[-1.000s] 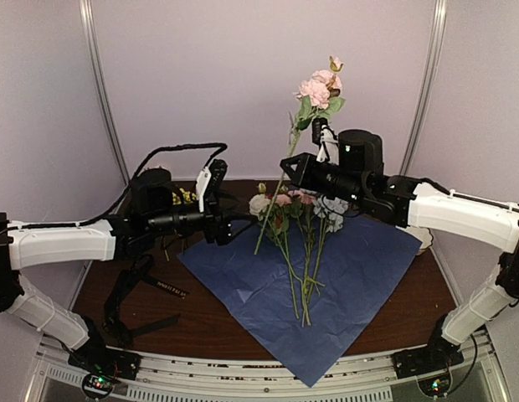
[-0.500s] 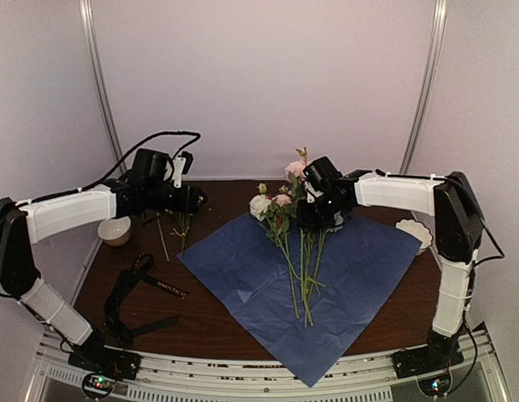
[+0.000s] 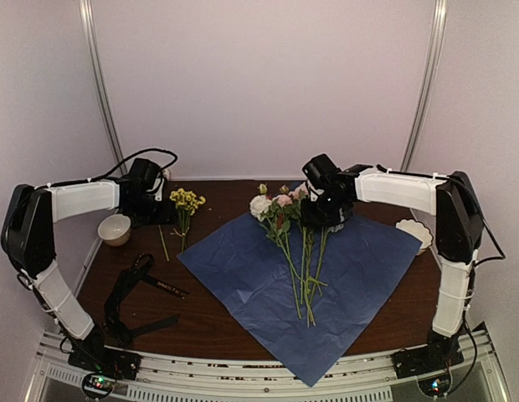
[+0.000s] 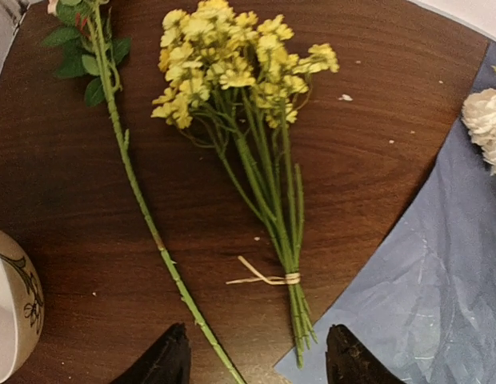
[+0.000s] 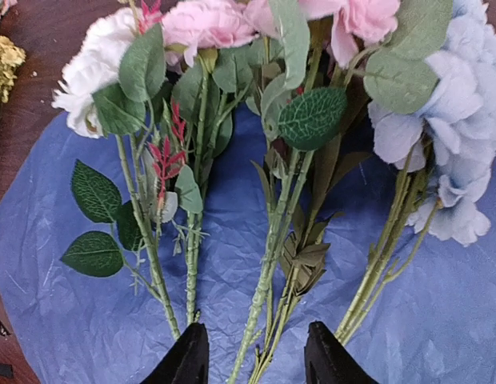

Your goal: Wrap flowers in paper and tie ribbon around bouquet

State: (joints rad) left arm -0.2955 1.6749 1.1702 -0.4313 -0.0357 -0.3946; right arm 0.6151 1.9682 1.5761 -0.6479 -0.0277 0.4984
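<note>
The flowers point(image 3: 280, 222) lie on the blue paper point(image 3: 351, 285). The right gripper point(image 5: 256, 360) is partly open over their stems. The left gripper point(image 4: 260, 364) is partly open at the yellow bunch point(image 4: 232, 64). A small bowl point(image 3: 115, 229) sits nearby, and it looks empty.

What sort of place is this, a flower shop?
Likely a robot lab booth, not a shop: plain white walls with metal poles, two white robot arms bolted to a dark wooden table, mixed long-stemmed flowers on crinkled blue paper.
</note>
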